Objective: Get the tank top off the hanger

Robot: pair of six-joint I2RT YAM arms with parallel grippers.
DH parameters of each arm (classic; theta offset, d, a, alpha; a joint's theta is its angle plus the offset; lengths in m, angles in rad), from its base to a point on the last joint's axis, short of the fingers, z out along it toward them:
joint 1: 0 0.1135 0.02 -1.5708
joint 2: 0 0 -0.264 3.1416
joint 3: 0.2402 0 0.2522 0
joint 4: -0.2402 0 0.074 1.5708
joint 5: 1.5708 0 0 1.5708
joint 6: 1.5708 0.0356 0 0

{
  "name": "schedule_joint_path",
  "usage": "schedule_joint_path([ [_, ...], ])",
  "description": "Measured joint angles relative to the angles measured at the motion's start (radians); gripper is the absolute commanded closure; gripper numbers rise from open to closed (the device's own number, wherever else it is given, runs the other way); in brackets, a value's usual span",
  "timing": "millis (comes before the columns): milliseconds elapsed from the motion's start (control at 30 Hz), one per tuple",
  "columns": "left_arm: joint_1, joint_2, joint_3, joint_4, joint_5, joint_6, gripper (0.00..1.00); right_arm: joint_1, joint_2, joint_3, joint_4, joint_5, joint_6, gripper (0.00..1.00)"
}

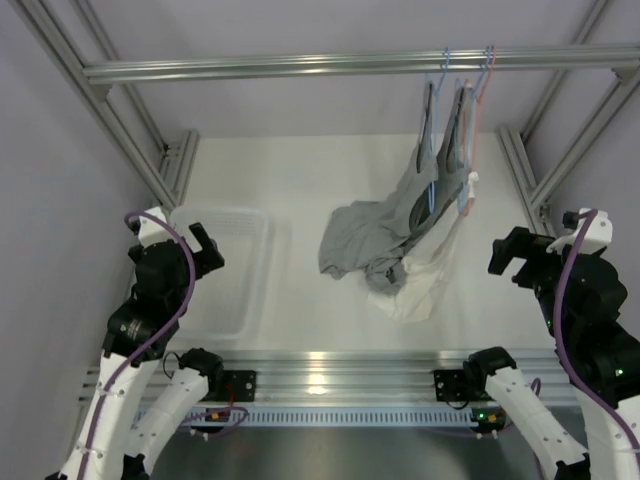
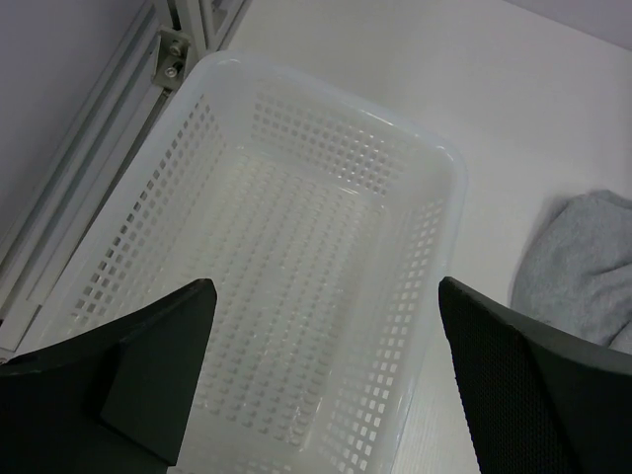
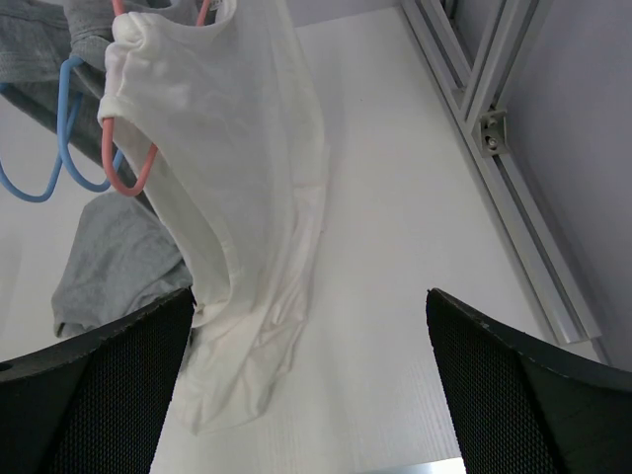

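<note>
Hanging from the rail (image 1: 300,67) at the far right, the white tank top (image 3: 247,178) is on a pink hanger (image 3: 126,191). One hanger arm passes through an armhole. The body of the top slants down toward the near left, and its lower part lies crumpled on the table (image 1: 290,170).

A grey garment (image 1: 365,235) hangs just beside it on the left, from a blue hanger (image 3: 65,118). Most of that garment is heaped on the table, and its near edge overlaps the white hem. Whether there is more than one grey piece cannot be told from these views.

Left gripper (image 2: 321,291): fingers spread wide, nothing between them. It hovers over the near part of a white perforated basket (image 2: 420,276) at the left of the table. The basket holds nothing that can be seen. The grey heap shows at the right edge of the left wrist view, apart from the basket.

Right gripper (image 3: 308,293): fingers spread wide, nothing between them. It is raised at the right of the table and faces the hanging top. It is apart from the cloth and touches neither the top nor the hanger. The top's hem lies below and left of the gap between its fingers.

The top external view shows both arms drawn back toward their bases, one on each side of the garments.
</note>
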Motion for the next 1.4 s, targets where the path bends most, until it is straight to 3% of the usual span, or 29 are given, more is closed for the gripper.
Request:
schedule_joint_path([
  [567,0.000,0.004,-0.003,0.006,0.086,0.023,0.01,0.014,0.043,0.042,-0.002,-0.008,-0.017,0.01],
  [700,0.000,0.005,-0.004,0.006,0.095,0.026,0.01,0.017,0.122,0.189,0.006,-0.087,-0.021,0.16],
  [767,0.000,0.006,-0.004,0.007,0.102,0.027,0.01,0.018,0.184,0.296,0.013,-0.151,-0.025,0.18],
  [800,0.000,0.009,-0.004,0.007,0.106,0.027,0.01,0.018,0.219,0.352,0.016,-0.182,-0.026,0.26],
  [867,0.000,0.013,-0.006,0.008,0.112,0.028,0.01,0.018,0.307,0.461,0.021,-0.241,-0.030,0.32],
  [1033,0.000,0.013,-0.014,0.008,0.118,0.029,0.01,0.042,0.543,0.646,0.035,-0.300,-0.036,0.36],
  [1200,0.000,0.013,-0.017,0.009,0.135,0.030,0.01,0.185,0.789,0.784,0.030,-0.222,-0.063,0.38],
  [1400,0.000,0.013,-0.019,0.014,0.155,0.030,0.01,0.201,0.952,0.843,0.027,-0.094,-0.094,0.41],
])
